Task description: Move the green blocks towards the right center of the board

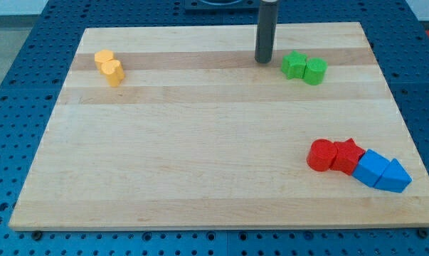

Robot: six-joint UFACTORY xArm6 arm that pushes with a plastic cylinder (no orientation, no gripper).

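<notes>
**Tip sits just left of the green pair, which must go down the board**

The two green blocks sit side by side and touching, near the top edge of the board, toward its top right corner. The left one, the green star-shaped block [294, 65], has bumpy sides. The right one, the green round block [315, 71], sits a tiny bit lower. Together they make a short row that runs left to right.

My tip [262, 61] rests on the wood just to the left of the green star-shaped block, close but not touching. There are no jaws here, only a plain rod, so nothing opens or shuts.

The middle of the right edge lies below the green pair. I think a push from where the tip is now would slide them toward the right edge, not down. The tip likely needs to get above them first.

Farther out, two red blocks [334, 155] and two blue blocks [382, 171] bunch up near the bottom right corner. Two yellow blocks [109, 67] sit near the top left corner.
</notes>
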